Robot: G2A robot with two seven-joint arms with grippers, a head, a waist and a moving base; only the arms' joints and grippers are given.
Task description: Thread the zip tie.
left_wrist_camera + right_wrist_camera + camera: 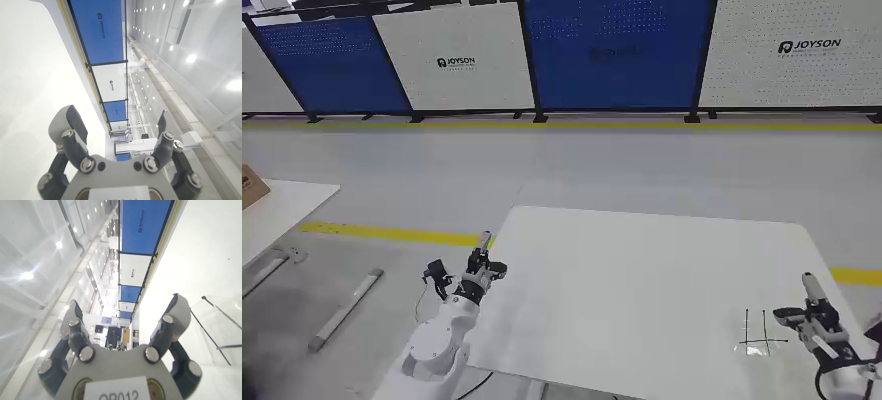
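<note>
Left end effector (117, 113) and right end effector (124, 300) both released; I fear the flat zip ties (208, 333) slipping my pinch.

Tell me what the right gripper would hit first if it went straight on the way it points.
Nothing close, as far as I can tell: the open right gripper points over the table toward the far room. The zip ties lie off to its side.

You have a white table (642, 300) on grey floor (642, 160), with a yellow floor line (392, 233) passing behind it. Blue and white partition panels (617, 55) line the far side. A second white table (282, 205) stands at left. Round ceiling lights (191, 57) are lit.
</note>
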